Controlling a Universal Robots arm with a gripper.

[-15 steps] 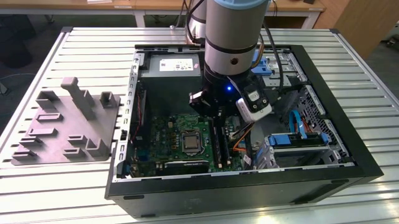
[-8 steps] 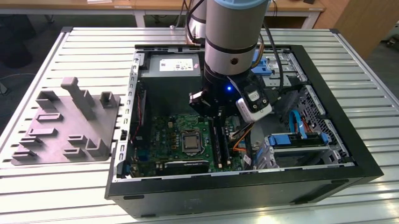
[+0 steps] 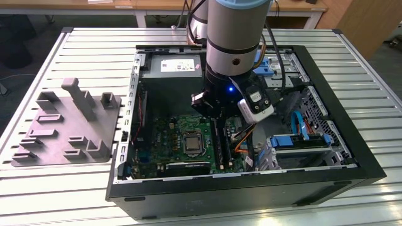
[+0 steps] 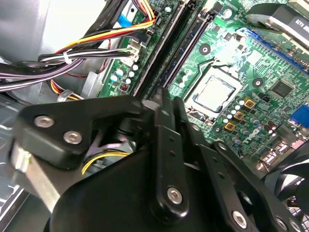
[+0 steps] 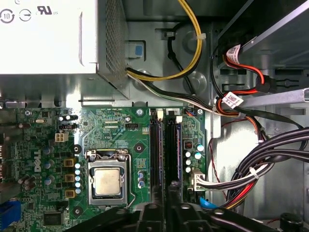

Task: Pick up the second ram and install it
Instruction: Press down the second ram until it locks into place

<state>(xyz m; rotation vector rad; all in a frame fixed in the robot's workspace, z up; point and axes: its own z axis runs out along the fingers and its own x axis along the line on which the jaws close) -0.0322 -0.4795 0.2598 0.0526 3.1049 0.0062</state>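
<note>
Exterior view: gripper (image 3: 217,113) hangs low inside the open computer case (image 3: 351,155), directly over the upright memory slots just beside the square silver socket (image 3: 191,141) on the green motherboard (image 3: 166,136). It is nearly closed. Second ram (image 5: 172,152) reads as a long, thin strip standing on edge in the slot, dark along its length, parallel to and just beside another strip (image 5: 154,152). Its far end runs under the gripper body. Grey power-supply box (image 3: 172,66) sits beyond the board. Grey parts fixture (image 3: 66,125) lies outside the case on the slatted table (image 3: 37,188), toward the exterior view's left.
</note>
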